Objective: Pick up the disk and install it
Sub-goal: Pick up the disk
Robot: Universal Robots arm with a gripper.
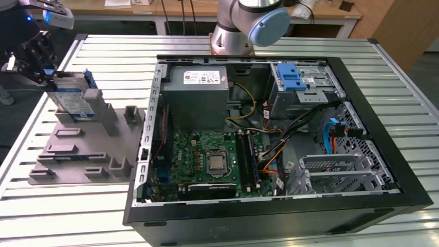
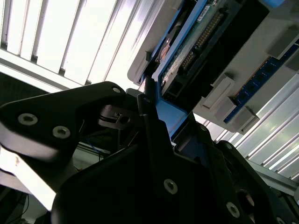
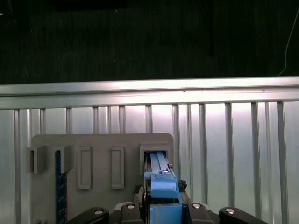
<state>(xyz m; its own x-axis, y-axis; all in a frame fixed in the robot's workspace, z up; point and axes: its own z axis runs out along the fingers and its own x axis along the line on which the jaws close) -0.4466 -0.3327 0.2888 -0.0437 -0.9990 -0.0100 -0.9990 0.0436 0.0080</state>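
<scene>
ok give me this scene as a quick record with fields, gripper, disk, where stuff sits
gripper: at the exterior view's left, shut on the disk's upper end
disk: upright in a slot of the grey holder, not yet lifted out
grey holder: on the slatted table, beside the case
computer case: open, motherboard exposed
blue latch: on the drive cage in the case's far corner, apart from the gripper

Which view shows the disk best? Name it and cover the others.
The exterior view: the disk stands in the grey holder, labelled face visible. The first wrist view shows its thin edge; the second wrist view, its circuit-board side and connector end.
</scene>
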